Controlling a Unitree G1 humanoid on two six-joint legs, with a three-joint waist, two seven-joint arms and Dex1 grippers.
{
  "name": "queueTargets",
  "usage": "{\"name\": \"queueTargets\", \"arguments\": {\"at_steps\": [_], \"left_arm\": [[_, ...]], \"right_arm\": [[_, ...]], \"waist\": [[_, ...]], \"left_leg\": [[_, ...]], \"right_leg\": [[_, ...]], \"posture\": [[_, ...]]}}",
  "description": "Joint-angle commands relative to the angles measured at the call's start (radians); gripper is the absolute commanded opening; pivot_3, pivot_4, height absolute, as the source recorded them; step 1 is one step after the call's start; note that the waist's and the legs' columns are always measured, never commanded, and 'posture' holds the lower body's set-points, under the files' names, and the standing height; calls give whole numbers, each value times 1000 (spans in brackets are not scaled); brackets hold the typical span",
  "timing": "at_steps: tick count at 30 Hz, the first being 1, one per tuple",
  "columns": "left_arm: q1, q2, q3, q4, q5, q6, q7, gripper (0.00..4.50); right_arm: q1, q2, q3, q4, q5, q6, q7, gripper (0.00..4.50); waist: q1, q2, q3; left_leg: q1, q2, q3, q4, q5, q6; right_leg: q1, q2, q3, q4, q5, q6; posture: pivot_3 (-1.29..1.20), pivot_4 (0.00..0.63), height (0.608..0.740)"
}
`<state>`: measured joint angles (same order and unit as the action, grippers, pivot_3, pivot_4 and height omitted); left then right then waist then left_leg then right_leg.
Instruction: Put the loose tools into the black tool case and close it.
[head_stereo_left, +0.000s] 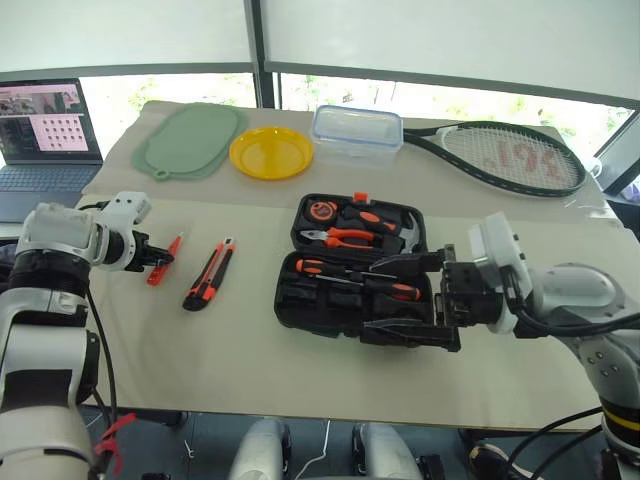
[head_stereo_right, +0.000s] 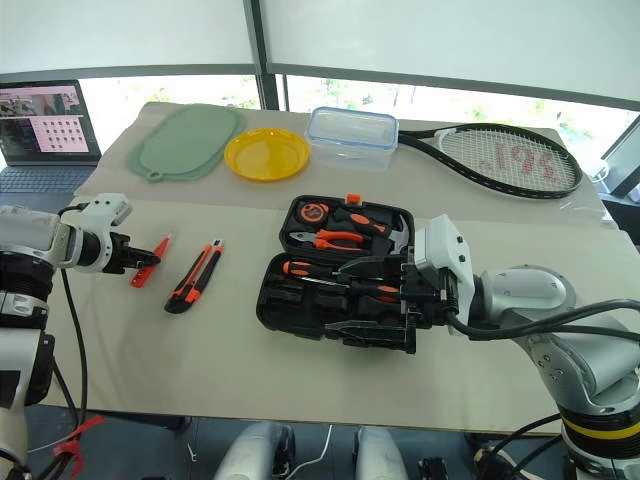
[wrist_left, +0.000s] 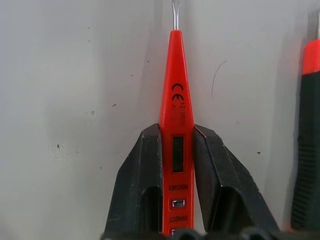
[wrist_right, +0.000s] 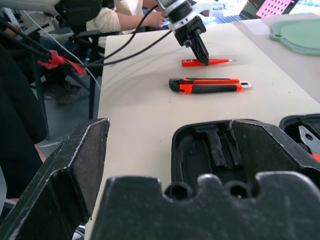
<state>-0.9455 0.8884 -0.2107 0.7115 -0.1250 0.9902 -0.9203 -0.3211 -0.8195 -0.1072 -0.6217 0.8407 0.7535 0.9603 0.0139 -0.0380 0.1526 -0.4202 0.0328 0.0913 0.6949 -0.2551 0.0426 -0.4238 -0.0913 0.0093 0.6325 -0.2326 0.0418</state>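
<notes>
1. A table (head_stereo_left: 300, 380) covered in pale beige is seen, backed by windows with white blinds; a laptop (head_stereo_left: 45, 135) stands off its corner at 10 o'clock.
2. Along the far edge are laid a green mat (head_stereo_left: 190, 140), a yellow plate (head_stereo_left: 271, 152), a clear blue-rimmed box (head_stereo_left: 357, 132) and a tennis racket (head_stereo_left: 510, 155).
3. The black tool case (head_stereo_left: 350, 270) is found open near the table's middle, its lid half toward 12 o'clock, with orange-handled pliers and other tools seated in the moulded slots.
4. The slim red-orange tester (wrist_left: 176, 130) lies flat on the table at 9 o'clock of the case, well apart from it. It is clamped between the black fingers (wrist_left: 137, 185) of the left gripper (head_stereo_left: 155, 256); the jaws are narrowed onto its body, with the metal tip pointing away from the wrist.
5. The utility knife (head_stereo_left: 210, 274) lies just beside the tester, between it and the case, touching neither.
6. The right gripper (head_stereo_left: 405, 298) is held over the case's 3 o'clock end; its jaws are spread wide and nothing is held.
7. Bare table is left along the near edge at 6 o'clock and between knife and case.
8. In the right wrist view, a seated person (wrist_right: 132, 15) is glimpsed beyond the table's left edge.
</notes>
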Motion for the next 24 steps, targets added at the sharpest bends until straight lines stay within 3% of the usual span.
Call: {"name": "queueTargets", "arguments": {"at_steps": [1, 6, 11, 16, 24], "left_arm": [[-2, 66, -17, -175, 0, -154, -163, 431], [-15, 59, -25, -494, -108, -231, -401, 431], [-15, -17, -136, -617, -96, -324, -527, 431], [-57, -119, -288, -553, 9, -453, -596, 431], [-143, -286, -385, -384, 113, -536, -625, 431]], "right_arm": [[22, -23, -44, 7, -20, -37, 1, 4500], [83, -37, -89, 5, -15, -27, -23, 4500], [131, -45, -119, -23, -13, -20, -62, 4500], [185, -43, -162, -75, 16, -3, -121, 4500], [276, -40, -226, -151, 67, 10, -197, 4500]], "waist": [[0, -2, 1], [9, -3, 2], [6, -3, 1], [0, -2, 1], [2, -3, 1]], "left_leg": [[-1, 0, 0, 0, 0, 0], [-5, 1, -2, 2, -1, 1], [-4, -1, -1, 4, -2, 3], [-4, -1, -1, 4, -1, 2], [-4, -1, -2, 5, -2, 3]], "right_leg": [[-1, 0, -1, 0, 0, 0], [-1, -2, -2, -2, 0, 1], [0, -1, 0, -2, 1, 3], [0, 1, 0, -2, 1, 2], [0, 0, 0, -2, 1, 3]], "posture": [[0, 150, 738], [0, 150, 738], [0, 150, 738], [0, 150, 738], [0, 150, 738]]}}
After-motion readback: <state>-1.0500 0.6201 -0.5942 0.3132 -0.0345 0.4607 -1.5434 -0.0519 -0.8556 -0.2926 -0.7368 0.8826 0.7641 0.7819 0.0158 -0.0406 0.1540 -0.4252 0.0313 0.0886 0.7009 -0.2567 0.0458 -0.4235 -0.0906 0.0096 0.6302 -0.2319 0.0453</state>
